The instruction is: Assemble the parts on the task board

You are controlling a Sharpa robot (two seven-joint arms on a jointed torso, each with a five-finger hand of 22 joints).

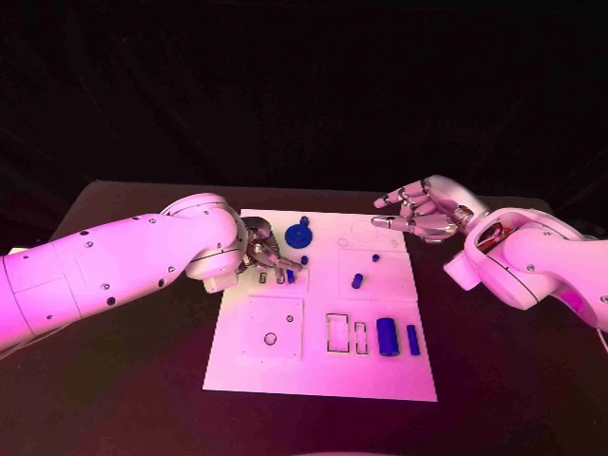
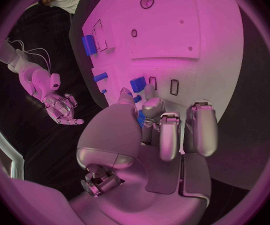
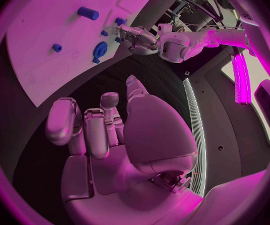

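Fingers [image 2: 148, 116] of my left hand [image 1: 263, 253] hover over a small blue part [image 2: 140, 118] on the task board [image 1: 387, 370], its long axis hidden; my right hand [image 1: 421, 211] hovers spread beyond the board's far right corner.

Black table [image 1: 112, 380]; black curtain [image 1: 304, 85] behind; lit strip [image 3: 239, 77] at side.

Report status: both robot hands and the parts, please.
Left robot hand fingers just above a small blue part. Right robot hand open beside the task board. Nothing blocking.

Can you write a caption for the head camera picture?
Left hand works among blue parts on the task board.
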